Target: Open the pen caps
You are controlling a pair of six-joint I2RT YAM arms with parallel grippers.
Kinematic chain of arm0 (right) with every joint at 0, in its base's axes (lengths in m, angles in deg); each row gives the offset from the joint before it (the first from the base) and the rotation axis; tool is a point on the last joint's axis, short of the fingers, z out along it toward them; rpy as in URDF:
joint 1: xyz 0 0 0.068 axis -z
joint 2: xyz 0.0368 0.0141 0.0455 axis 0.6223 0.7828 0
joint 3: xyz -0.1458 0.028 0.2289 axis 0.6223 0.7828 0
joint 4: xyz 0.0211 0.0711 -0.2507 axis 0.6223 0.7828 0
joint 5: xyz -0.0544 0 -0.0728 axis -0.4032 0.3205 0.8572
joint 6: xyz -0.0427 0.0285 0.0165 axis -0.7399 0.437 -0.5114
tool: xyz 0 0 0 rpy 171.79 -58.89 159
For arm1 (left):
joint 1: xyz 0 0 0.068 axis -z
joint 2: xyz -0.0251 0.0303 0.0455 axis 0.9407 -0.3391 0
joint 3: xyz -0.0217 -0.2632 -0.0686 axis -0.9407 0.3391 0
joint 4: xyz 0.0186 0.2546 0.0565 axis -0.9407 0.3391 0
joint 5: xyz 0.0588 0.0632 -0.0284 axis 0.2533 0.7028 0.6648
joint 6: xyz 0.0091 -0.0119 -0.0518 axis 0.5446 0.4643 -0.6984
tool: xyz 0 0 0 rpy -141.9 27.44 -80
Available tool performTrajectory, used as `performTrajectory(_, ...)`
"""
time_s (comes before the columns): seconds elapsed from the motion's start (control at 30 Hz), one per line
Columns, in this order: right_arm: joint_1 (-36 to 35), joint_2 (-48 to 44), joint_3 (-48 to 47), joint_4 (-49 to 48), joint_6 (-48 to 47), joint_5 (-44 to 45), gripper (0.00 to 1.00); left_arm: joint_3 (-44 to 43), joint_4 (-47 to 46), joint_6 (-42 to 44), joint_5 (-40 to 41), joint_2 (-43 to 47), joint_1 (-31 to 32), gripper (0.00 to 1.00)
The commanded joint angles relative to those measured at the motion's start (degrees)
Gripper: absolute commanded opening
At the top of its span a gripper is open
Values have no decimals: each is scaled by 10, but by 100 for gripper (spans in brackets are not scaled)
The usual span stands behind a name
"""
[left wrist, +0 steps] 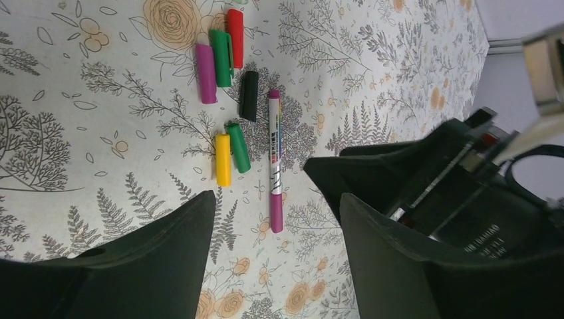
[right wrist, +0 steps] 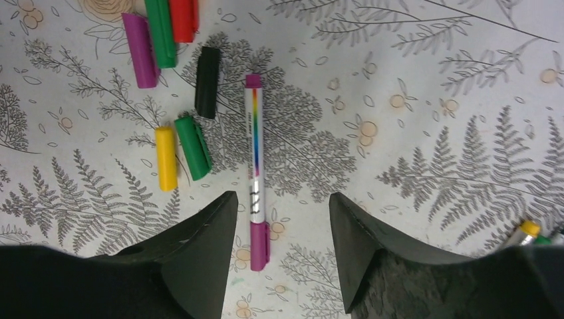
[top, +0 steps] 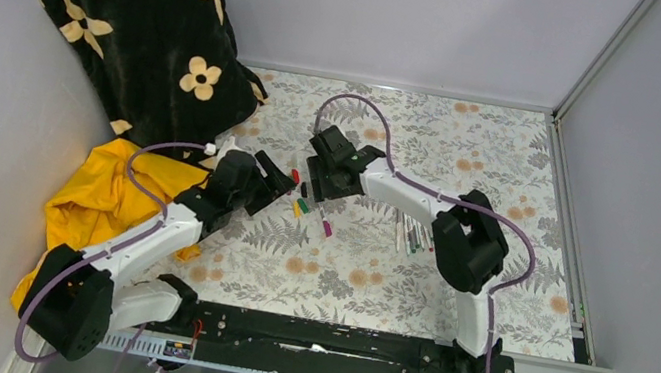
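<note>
Several loose pen caps lie together on the floral table: red [right wrist: 183,16], green [right wrist: 160,33], purple [right wrist: 140,50], black [right wrist: 207,82], yellow [right wrist: 165,158] and a second green one [right wrist: 193,147]. They also show in the left wrist view [left wrist: 223,159] and in the top view [top: 297,203]. One pen [right wrist: 255,153] with a whitish barrel lies beside them, its magenta cap [right wrist: 259,246] on. My right gripper [right wrist: 281,199] is open, and the capped end lies between its jaws, nearer the left finger. My left gripper [left wrist: 277,216] is open and empty just left of it [top: 281,182].
Several uncapped pens [top: 412,233] lie right of the right gripper; their tips show in the right wrist view [right wrist: 532,231]. A black flowered blanket [top: 134,2] and a yellow cloth [top: 102,194] fill the left side. The right arm's black body [left wrist: 432,199] is close to the left gripper.
</note>
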Motion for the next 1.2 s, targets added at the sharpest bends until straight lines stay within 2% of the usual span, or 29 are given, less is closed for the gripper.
performTrajectory(0.0, -14, 24, -57, 11, 2, -19, 61, 10, 25, 7, 14, 30, -5, 76)
performTrajectory(0.43, -20, 83, -73, 21, 8, -5, 60, 22, 31, 8, 14, 73, -13, 76)
performTrajectory(0.63, -19, 95, -76, 19, 8, -10, 55, 23, 31, 10, 14, 76, -17, 76)
performTrajectory(0.9, -20, 107, -76, 34, 10, -11, 37, 25, 25, 8, 13, 72, -20, 76)
performTrajectory(1.17, -18, 107, -77, 37, 12, -19, 8, 30, 26, 8, 16, 74, -22, 76)
